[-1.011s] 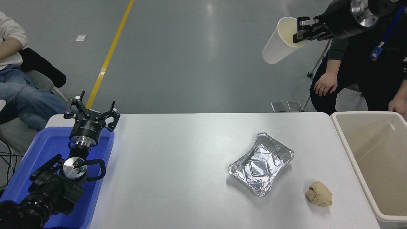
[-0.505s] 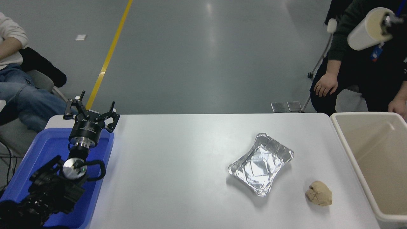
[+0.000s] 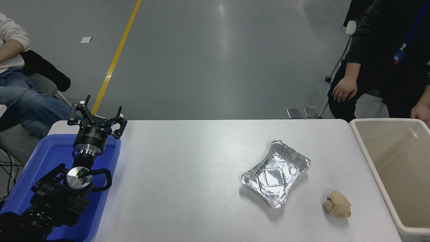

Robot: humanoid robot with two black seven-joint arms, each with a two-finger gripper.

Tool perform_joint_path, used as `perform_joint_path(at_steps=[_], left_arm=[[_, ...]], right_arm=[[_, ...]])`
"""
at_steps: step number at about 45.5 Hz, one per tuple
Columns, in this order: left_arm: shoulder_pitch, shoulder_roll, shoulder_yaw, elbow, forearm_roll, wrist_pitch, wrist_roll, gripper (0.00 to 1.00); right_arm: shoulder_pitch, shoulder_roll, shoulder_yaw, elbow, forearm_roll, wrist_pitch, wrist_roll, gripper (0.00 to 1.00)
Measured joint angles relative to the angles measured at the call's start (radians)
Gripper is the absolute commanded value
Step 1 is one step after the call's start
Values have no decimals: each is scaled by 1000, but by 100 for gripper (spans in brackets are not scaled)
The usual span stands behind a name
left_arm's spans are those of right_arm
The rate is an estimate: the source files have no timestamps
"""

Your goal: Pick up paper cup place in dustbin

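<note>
Paper cup and right gripper are both outside my view, so I cannot tell where the cup is or whether it is held. I judge such a cup light, thin-walled and easily crushed; a gentle pinch across the rim or upper wall would suit. My left gripper (image 3: 96,116) sits parked with fingers spread wide above the glossy blue plastic tray (image 3: 40,161). On the matte white table (image 3: 188,174) lie a crinkled silver foil tray (image 3: 275,173) and a lumpy tan crumpled wad (image 3: 337,204). At the right edge stands the smooth, deep, cream dustbin (image 3: 373,164), thick-rimmed.
</note>
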Motion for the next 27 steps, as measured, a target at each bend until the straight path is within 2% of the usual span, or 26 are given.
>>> perform_joint_path(at_steps=[12,27], left_arm=[[0,0,0,0,0,0,0,99],[0,0,0,0,0,0,0,99]], right_arm=[[-202,2,120,-15,82,-152,-4,0],[-413,78,295,-17,99,-207,-5,0]])
